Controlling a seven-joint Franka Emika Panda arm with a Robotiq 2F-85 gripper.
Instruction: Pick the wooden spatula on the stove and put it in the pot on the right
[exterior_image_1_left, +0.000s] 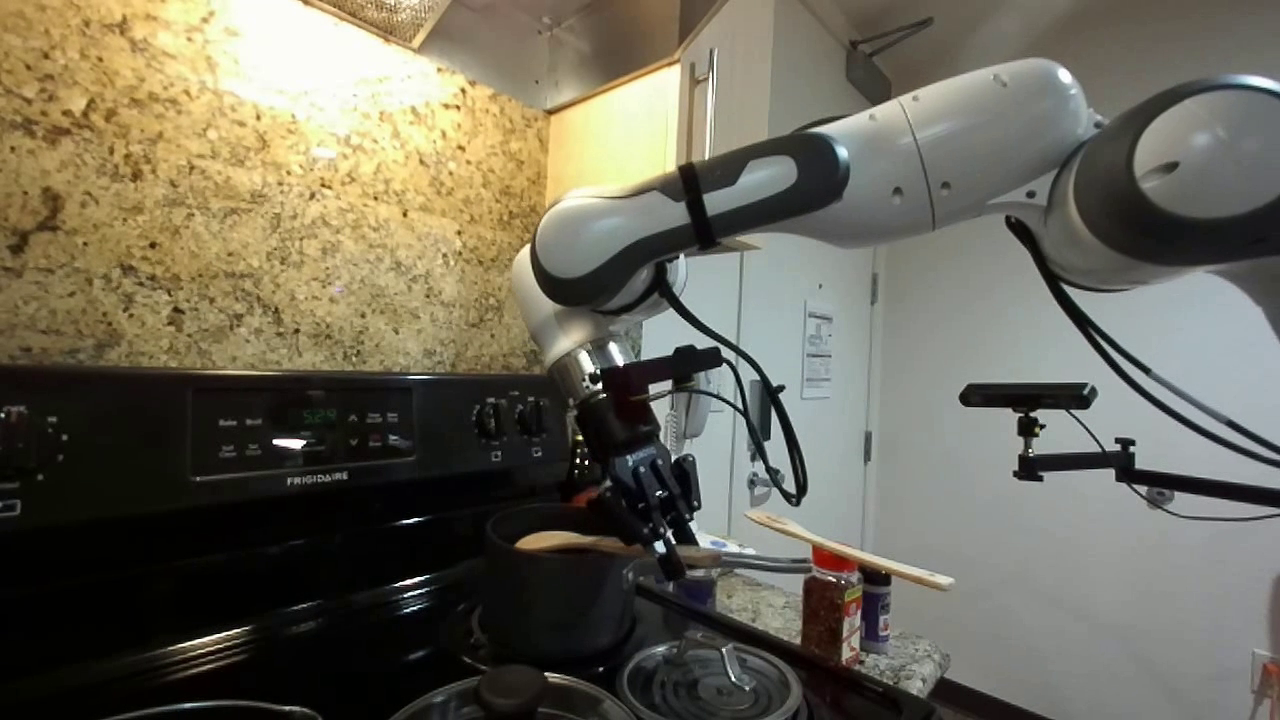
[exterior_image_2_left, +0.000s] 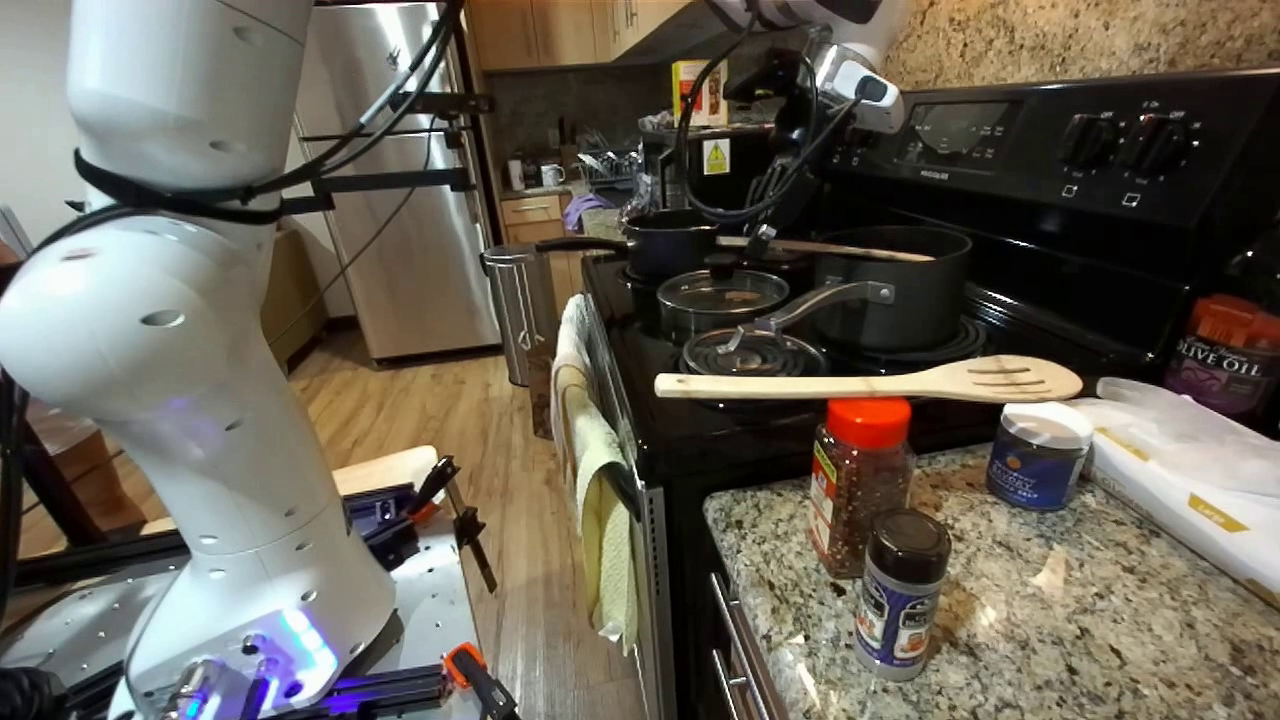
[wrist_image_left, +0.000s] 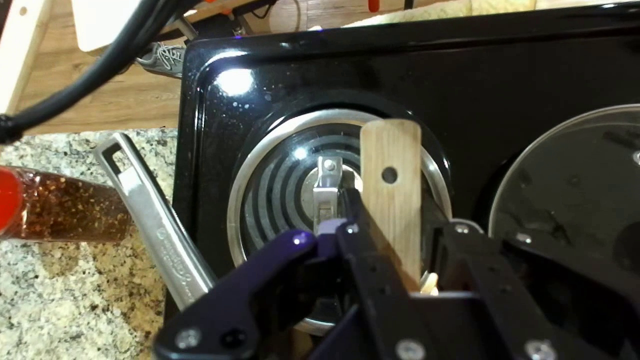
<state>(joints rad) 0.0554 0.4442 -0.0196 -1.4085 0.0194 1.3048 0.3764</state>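
The wooden spatula (exterior_image_1_left: 560, 541) lies nearly level, its broad oval head over the opening of the dark pot (exterior_image_1_left: 560, 605); it also shows in an exterior view (exterior_image_2_left: 850, 249). Its handle end with a hole (wrist_image_left: 390, 190) points out between the fingers in the wrist view. My gripper (exterior_image_1_left: 678, 560) is shut on the handle, just outside the pot's rim, with a fingertip against each side. In the wrist view my gripper (wrist_image_left: 392, 215) hides the pot's body; only its grey handle (wrist_image_left: 160, 240) shows. The black stove (exterior_image_1_left: 110, 430) carries the pot on a back burner.
A shiny glass lid (exterior_image_1_left: 710, 690) lies on a front burner. A glass-lidded pan (exterior_image_2_left: 725, 295) and a dark saucepan (exterior_image_2_left: 670, 245) stand farther along. A slotted wooden utensil (exterior_image_2_left: 900, 385) rests on the red-capped jar (exterior_image_2_left: 865, 480) beside the stove, near a black-capped bottle (exterior_image_2_left: 900, 600).
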